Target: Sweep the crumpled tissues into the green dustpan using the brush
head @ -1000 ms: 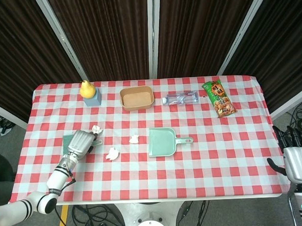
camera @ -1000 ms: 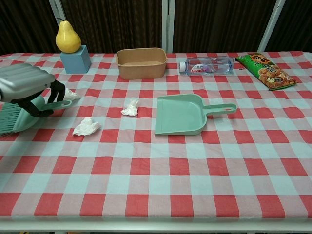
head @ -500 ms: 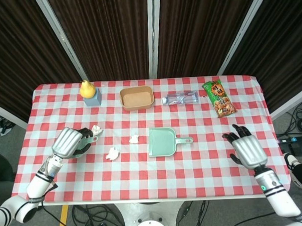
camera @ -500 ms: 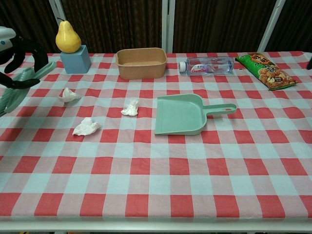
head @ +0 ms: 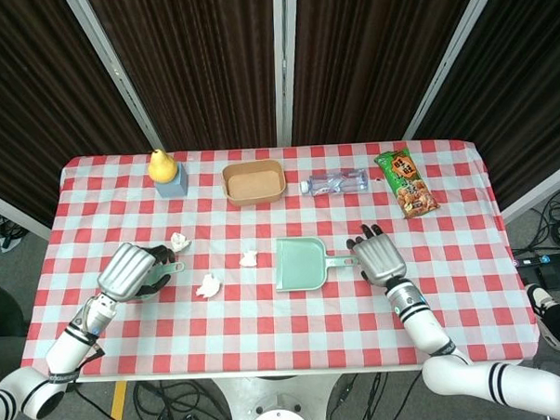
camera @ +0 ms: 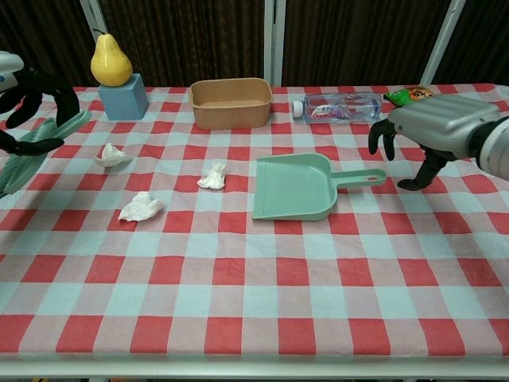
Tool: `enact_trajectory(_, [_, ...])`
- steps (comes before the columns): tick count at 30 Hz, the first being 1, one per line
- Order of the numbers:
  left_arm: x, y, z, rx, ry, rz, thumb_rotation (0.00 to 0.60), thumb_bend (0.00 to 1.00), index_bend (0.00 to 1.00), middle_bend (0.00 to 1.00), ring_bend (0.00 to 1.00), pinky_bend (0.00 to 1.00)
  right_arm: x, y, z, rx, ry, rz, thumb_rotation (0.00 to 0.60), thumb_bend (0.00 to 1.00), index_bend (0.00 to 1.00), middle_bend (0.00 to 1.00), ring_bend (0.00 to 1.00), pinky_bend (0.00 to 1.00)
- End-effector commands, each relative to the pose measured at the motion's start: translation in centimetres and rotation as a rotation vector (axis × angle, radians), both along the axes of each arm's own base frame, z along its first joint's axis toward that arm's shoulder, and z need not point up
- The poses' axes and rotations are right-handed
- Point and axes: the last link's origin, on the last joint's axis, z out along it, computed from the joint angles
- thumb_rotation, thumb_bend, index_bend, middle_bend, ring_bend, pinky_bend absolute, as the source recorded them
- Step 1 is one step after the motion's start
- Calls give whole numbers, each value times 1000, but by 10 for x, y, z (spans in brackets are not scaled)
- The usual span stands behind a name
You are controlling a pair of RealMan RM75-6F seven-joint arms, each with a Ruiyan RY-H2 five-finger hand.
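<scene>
The green dustpan lies mid-table with its handle pointing right. Three crumpled tissues lie to its left: one nearest the pan, one nearer the front, one further left. At the table's left side my left hand holds the green brush, left of all the tissues. My right hand hovers just right of the handle's end, fingers apart and curved down, holding nothing.
Along the far edge stand a pear on a blue block, a brown box, a water bottle and a green snack bag. The checkered table's front edge is near.
My right hand has come in from the table's right edge to just beside the dustpan handle. My left hand has lifted the brush up off the table.
</scene>
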Motion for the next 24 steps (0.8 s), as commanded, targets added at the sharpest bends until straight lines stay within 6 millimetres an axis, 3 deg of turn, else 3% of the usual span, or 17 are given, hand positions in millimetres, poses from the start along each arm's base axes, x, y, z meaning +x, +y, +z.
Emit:
enact_trajectory(1, [0,0,0,0,4,-4,600,420,513,558,745,885,6,-5,-14,9,6,-15,600,170,340,402,132,188])
enact_trajectory(8, [-2,0,-1,-5,11,-1,600,420,513,556,744,885,14,-9,-30,21,26,-19,600,170,376,429,154,199])
enact_trajectory(24, [-4,3,-4,-17,25,3,600,421,513,555,743,885,22,-14,-40,26,38,-25,600,200,406,456,186,220])
